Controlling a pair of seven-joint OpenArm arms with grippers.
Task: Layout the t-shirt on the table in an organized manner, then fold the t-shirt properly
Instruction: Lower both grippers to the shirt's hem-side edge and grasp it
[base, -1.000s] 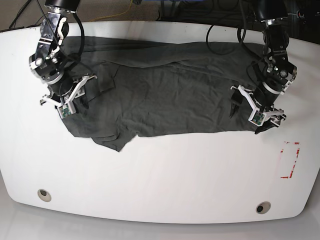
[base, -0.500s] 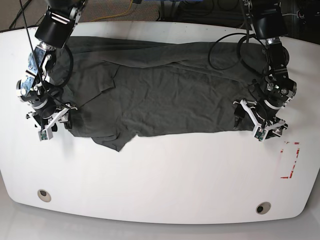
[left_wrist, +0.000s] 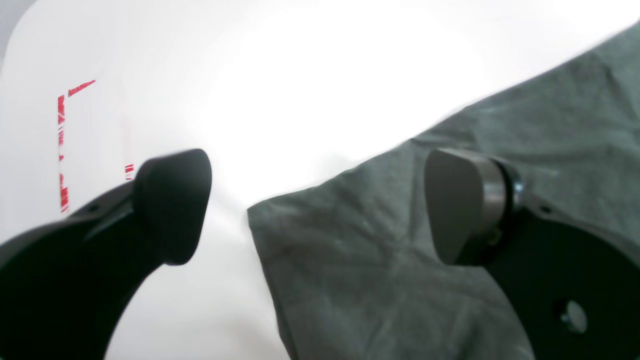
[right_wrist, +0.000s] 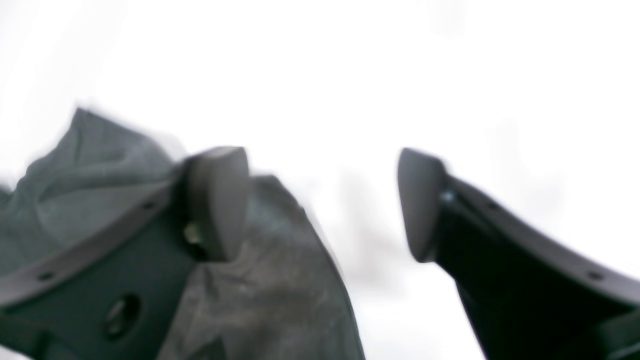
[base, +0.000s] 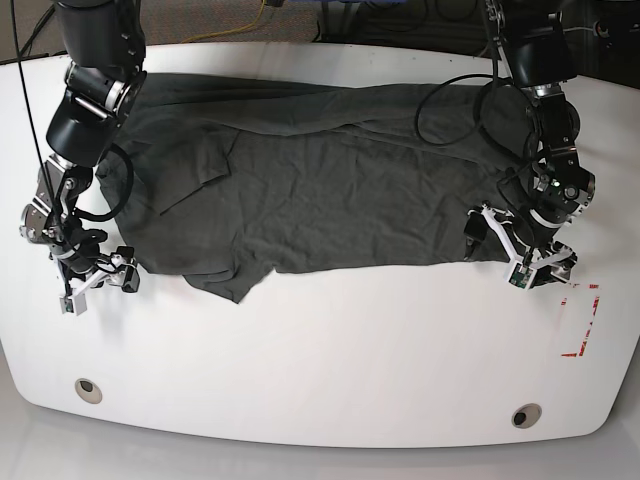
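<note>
White table (base: 320, 370); grey t-shirt (base: 330, 195) flat, no legible print, prob.

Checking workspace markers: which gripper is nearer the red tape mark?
Left. The left gripper hovers just beside the red tape mark; the right gripper is across the table.

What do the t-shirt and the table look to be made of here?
The t-shirt: soft matte knit fabric, likely cotton jersey; it lies limp with fine wrinkles and folded-over edges. The table: hard, smooth white top with a glossy finish, perhaps laminate or painted board; it throws bright glare in the wrist views, and its rim is rounded.
</note>
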